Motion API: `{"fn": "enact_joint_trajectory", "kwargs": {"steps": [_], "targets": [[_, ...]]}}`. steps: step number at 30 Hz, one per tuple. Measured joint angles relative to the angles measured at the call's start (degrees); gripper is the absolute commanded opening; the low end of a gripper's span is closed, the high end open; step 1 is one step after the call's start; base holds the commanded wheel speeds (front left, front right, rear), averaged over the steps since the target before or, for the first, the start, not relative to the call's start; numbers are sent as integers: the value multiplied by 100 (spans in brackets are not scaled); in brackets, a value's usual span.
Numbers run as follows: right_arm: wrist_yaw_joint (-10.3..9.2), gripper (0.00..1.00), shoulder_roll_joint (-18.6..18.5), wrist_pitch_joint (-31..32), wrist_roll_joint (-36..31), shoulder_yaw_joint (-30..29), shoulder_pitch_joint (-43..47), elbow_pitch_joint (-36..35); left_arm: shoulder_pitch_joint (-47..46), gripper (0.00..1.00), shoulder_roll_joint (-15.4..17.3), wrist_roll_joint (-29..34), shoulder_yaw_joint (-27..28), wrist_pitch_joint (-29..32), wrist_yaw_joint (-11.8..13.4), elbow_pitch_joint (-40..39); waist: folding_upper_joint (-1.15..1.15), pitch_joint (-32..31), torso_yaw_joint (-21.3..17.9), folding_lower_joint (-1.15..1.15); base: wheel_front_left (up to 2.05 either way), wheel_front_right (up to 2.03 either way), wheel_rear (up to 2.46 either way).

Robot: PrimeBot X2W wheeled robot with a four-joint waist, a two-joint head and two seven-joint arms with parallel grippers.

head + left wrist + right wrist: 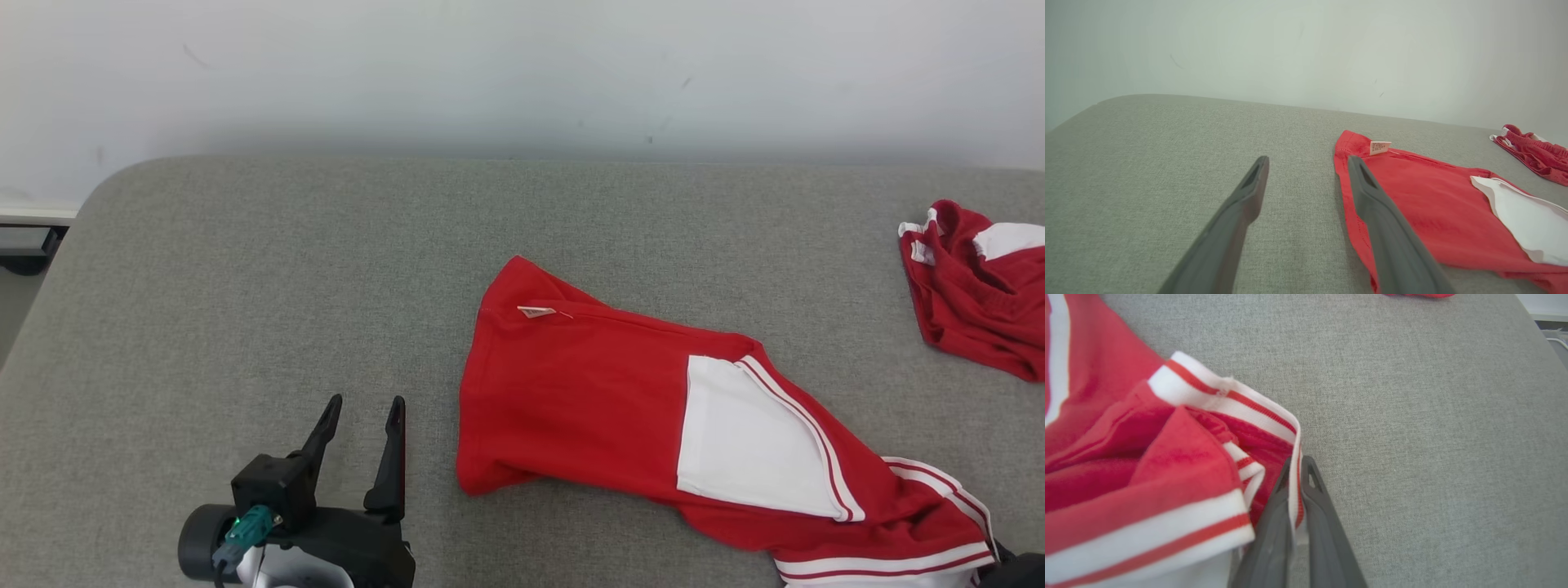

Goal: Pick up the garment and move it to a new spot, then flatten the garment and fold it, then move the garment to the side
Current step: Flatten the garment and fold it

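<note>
The red jersey (pixel 588 392) lies across the grey pad (pixel 245 269), long axis running from its plain hem (pixel 467 408), just right of the spread left gripper (pixel 365 402), to a striped edge (pixel 1274 412), perhaps a cuff, clamped in the right gripper (pixel 1296 465).

Red garment (pixel 588 392) (white panel, striped trim) lies mostly flat, slightly rumpled.

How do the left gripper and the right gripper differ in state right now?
The left gripper is open; the right gripper is shut. The left gripper is empty and clear of the garment; the right gripper pinches its striped hem. Both have two long dark fingers.
</note>
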Motion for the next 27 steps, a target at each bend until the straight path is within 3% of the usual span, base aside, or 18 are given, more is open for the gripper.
{"fn": "enact_joint_trajectory", "kwargs": {"steps": [1, 6, 16, 20, 27], "targets": [[-1, 100, 19, 0, 0, 5, -4, 0, -1, 100, -8, 0, -13, 1, -1, 3, 0, 0, -3, 0, 0, 0, 0], [-19, 100, 119, -18, 140, -110, -86, -299, -1, 100, -5, -7, -45, 20, -7, 19, 0, -4, -40, 0, 0, 0, 0], [225, 100, 112, -186, 419, -136, 59, -2316, 23, 100, 1, -16, -27, 24, -7, 93, -1, -113, -175, 0, 0, 0, 0], [289, 100, 104, -102, 392, 60, 221, -2686, 24, 100, -4, -18, -42, 24, -7, 99, -1, -141, -185, 0, 0, 0, 0], [452, 100, 79, 259, -129, 1012, -4, -2722, 4, 100, -48, -16, -168, 45, -56, 114, 0, -126, -55, 0, 0, 0, 0]]}}
